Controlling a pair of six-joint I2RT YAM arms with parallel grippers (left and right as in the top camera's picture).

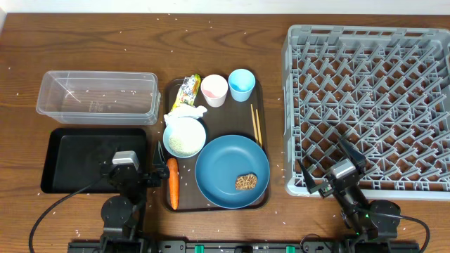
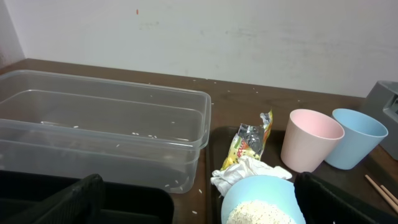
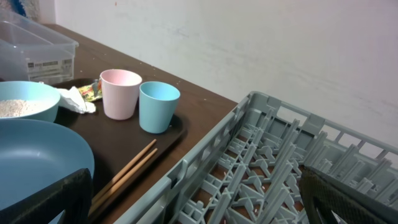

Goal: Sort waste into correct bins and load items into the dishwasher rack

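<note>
This looks like a robotics test station staged as a kitchen clean-up rather than a lived-in kitchen. A left arm [image 1: 123,190] and a right arm [image 1: 351,204] are mounted at the near edge of a dark wooden bench [image 1: 21,211], with a black cable [image 1: 63,200] trailing from the left wrist. Beyond the far edge the wrist views show only a plain, scuffed white wall [image 2: 249,37].

The kitchen side comes from the props:
- a grey catering-style dishwasher rack [image 1: 365,31] on the right
- a brown serving tray [image 1: 225,116] with a blue plate [image 1: 225,165] in the middle
- a clear tub [image 1: 98,74] and a black tray [image 1: 77,151] on the left
- loose rice grains [image 2: 134,132] in the tub and over the wood

tub [image 1: 97,112], rack [image 1: 365,31] open-topped; tray [image 1: 228,119] crowded
</note>
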